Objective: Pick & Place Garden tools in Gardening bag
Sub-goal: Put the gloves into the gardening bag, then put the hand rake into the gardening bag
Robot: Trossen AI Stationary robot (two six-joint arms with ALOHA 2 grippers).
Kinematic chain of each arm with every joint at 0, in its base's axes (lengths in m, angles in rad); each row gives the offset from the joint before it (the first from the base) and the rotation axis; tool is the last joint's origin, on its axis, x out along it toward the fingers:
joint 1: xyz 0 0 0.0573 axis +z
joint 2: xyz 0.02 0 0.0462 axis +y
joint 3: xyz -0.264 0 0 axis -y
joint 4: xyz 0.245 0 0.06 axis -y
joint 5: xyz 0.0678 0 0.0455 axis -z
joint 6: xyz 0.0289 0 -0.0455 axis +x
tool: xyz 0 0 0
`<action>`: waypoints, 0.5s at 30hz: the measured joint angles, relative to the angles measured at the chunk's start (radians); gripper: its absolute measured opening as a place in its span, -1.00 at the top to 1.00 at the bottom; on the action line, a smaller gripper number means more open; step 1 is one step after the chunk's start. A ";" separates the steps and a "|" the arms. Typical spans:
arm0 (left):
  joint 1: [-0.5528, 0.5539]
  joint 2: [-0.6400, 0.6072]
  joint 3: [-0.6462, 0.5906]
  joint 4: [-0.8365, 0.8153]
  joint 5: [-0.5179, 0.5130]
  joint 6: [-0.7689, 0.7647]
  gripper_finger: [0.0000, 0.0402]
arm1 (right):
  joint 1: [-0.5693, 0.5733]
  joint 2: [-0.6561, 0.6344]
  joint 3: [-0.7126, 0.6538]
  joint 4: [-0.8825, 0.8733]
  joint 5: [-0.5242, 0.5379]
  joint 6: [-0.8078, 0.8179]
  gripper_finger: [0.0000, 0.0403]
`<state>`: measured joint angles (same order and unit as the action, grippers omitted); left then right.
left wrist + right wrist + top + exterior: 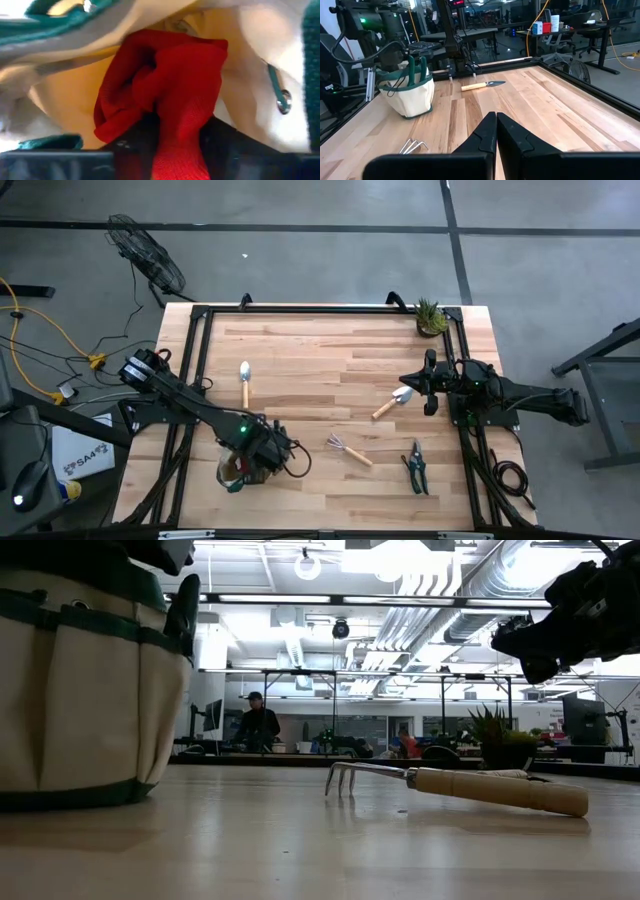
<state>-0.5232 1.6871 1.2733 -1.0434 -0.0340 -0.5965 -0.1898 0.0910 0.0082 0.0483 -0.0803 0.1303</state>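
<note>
The beige gardening bag (238,470) with green trim stands at the table's near left; it also shows in the low view (80,690) and the right wrist view (410,95). My left gripper (252,452) is above the bag's mouth, opening around the red cloth (165,90). My right gripper (430,387) is shut and empty, raised above the table at the right (496,135). One trowel (392,403) lies just left of it, another (245,382) lies at the far left. The claw rake (348,448) and a pruner (416,468) lie on the table. My left gripper has the bunched red cloth (175,145) between its two dark fingers (132,137), several folds together. The fingers reach down into the bag's open mouth from above. The cloth bulges out past the fingertips against the bag's pale inner wall (65,95).
A small potted plant (431,317) stands at the far right corner. A black frame rail (330,308) runs around the table. People and desks show in the room beyond (258,725). A bare stretch of tabletop (320,365) lies between the two arms.
</note>
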 joint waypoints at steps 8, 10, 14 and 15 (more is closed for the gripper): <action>0.000 -0.001 0.070 -0.070 -0.032 -0.021 -0.13 | 0.000 0.000 0.000 0.000 0.000 0.000 0.99; 0.000 -0.001 0.095 -0.102 -0.033 -0.026 -0.14 | 0.000 0.000 0.000 0.000 0.000 0.000 0.99; 0.000 -0.001 0.136 -0.164 -0.037 -0.042 -0.14 | 0.000 0.000 0.000 0.000 0.000 0.000 0.99; 0.000 -0.001 0.146 -0.175 -0.037 -0.045 -0.14 | 0.000 0.000 0.000 0.000 0.000 0.000 0.99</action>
<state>-0.5230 1.6859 1.4192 -1.2183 -0.0711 -0.6416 -0.1902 0.0910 0.0085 0.0482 -0.0803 0.1299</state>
